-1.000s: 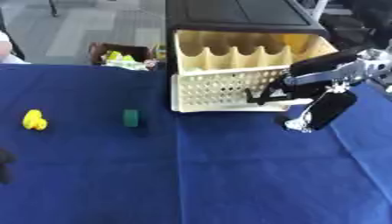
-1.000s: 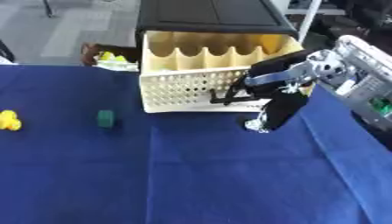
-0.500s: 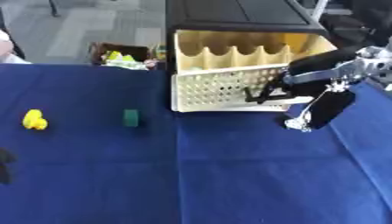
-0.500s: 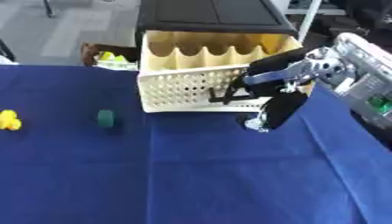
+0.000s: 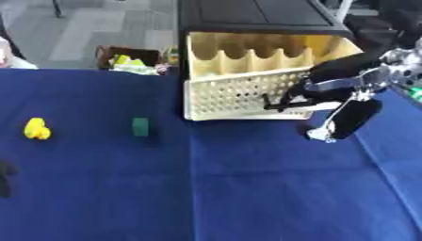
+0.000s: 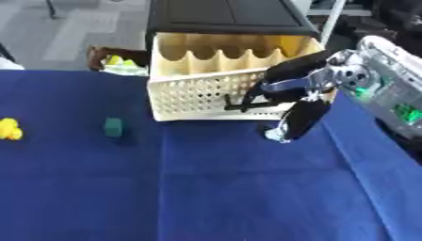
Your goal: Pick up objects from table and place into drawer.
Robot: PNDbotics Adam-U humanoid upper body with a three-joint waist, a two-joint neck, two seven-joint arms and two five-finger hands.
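Black right hand: fingers extended, relaxed, against cream drawer front; contact unclear. Left hand: cut off, state indeterminable.

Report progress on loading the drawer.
Done: the drawer is pulled open. In hand: nothing; the right hand rests at the drawer's perforated front with fingers extended. Left: the yellow object and green block lie on the blue table. No items visible inside.

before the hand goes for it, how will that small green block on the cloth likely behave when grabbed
The green block looks squat and flat-sided, so it probably won't roll or tip. Its small size suggests it is light. It sits on the blue cloth, so a push might drag rather than slide.
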